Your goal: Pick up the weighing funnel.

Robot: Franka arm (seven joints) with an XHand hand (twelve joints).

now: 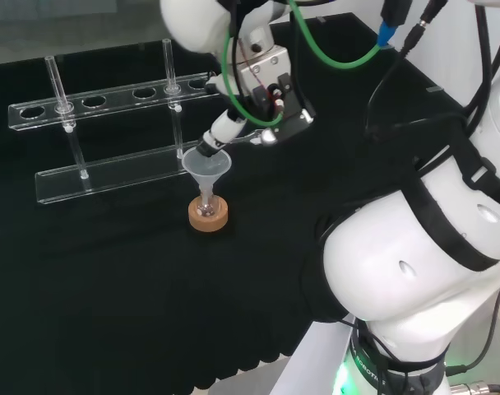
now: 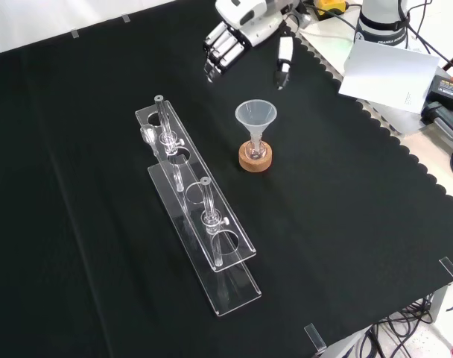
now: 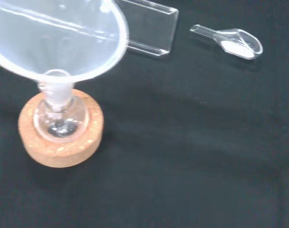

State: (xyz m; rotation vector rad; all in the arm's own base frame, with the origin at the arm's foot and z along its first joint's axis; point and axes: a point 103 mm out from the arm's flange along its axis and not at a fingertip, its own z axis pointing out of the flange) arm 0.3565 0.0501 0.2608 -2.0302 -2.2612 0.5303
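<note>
Though near rack (image 3: 151,28), weighing funnel (image 3: 235,42) apart from funnel (image 3: 59,33)

the robot hand (image 2: 240,21) hangs at the far edge of the worktop (image 2: 346,224), its fingers (image 2: 220,49) straight and pointing down, the thumb (image 2: 284,60) spread apart from them, nothing between. just in front of the thumb the funnel (image 2: 255,115) stands mouth up, its stem in a small flask (image 2: 255,149) on a cork ring (image 2: 255,159). out from the fingers a clear rack (image 2: 200,205) with upright tubes runs away from the robot hand. a faint weighing funnel (image 2: 147,138) lies beside the rack's nearer end.
</note>
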